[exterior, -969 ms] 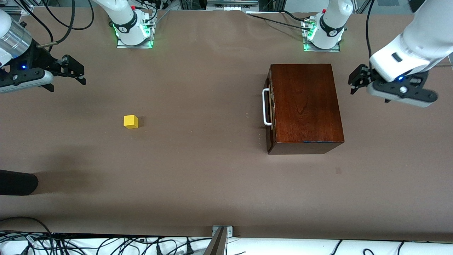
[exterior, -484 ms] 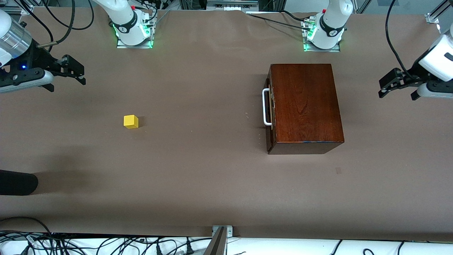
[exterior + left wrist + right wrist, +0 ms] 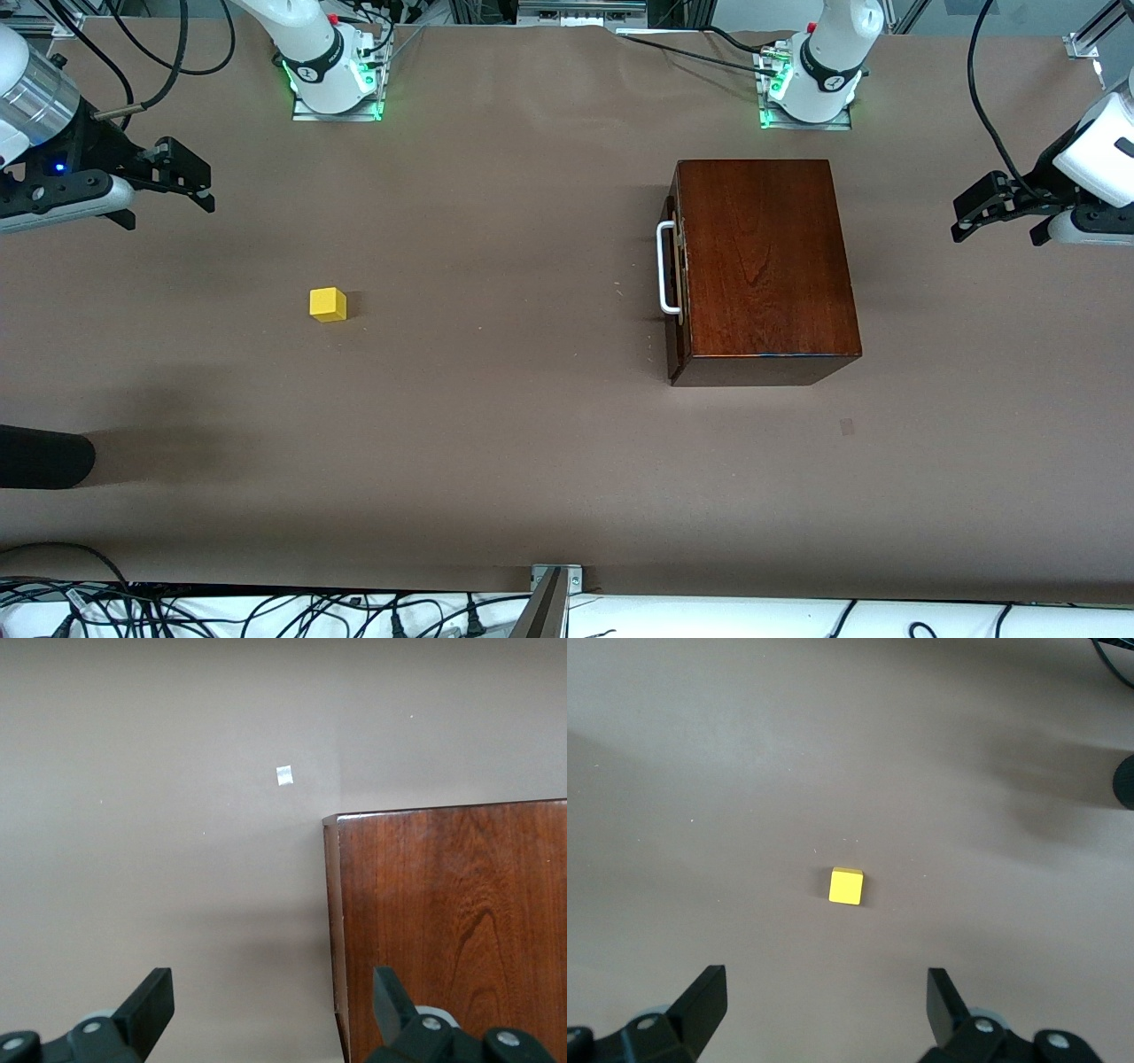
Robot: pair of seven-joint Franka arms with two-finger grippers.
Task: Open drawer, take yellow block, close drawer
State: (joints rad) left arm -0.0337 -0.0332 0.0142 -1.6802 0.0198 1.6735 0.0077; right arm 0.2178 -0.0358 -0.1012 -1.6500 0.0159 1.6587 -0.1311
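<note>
The mahogany box (image 3: pixel 762 266) stands on the table toward the left arm's end. Its drawer (image 3: pixel 678 266) is pushed in, and the white handle (image 3: pixel 664 268) faces the right arm's end. The yellow block (image 3: pixel 328 304) sits alone on the bare table toward the right arm's end, also in the right wrist view (image 3: pixel 846 886). My right gripper (image 3: pixel 204 188) (image 3: pixel 824 997) hangs open and empty over the table at that end. My left gripper (image 3: pixel 961 217) (image 3: pixel 270 997) hangs open and empty over the table next to the box (image 3: pixel 452 921), off its closed end.
A dark rounded object (image 3: pixel 44 456) lies at the table's edge at the right arm's end, nearer the front camera than the block. A small pale mark (image 3: pixel 848 426) is on the cloth near the box. Cables (image 3: pixel 266 611) run below the table's front edge.
The left arm has swung away from the box toward its own end of the table, then nearly stopped. The right arm, the block and the box have not moved.
</note>
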